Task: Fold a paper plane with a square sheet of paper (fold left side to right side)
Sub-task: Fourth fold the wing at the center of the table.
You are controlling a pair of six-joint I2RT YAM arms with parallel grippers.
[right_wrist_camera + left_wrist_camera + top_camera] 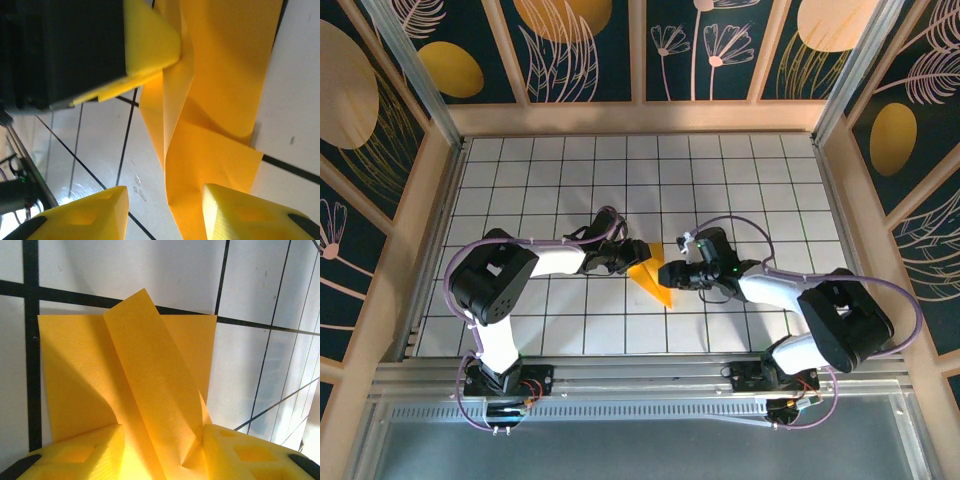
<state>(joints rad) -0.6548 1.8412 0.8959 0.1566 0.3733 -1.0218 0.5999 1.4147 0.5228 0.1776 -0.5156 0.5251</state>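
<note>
Mid-fold: my left gripper (162,440) and right gripper (165,195) stand half-open astride the paper (75,375), gripping nothing; its raised flap (150,380) likely needs pressing flat.

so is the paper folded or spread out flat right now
Folded: the paper has a long flap curling up off the layer lying on the table; from above it is a narrow pointed shape.
</note>
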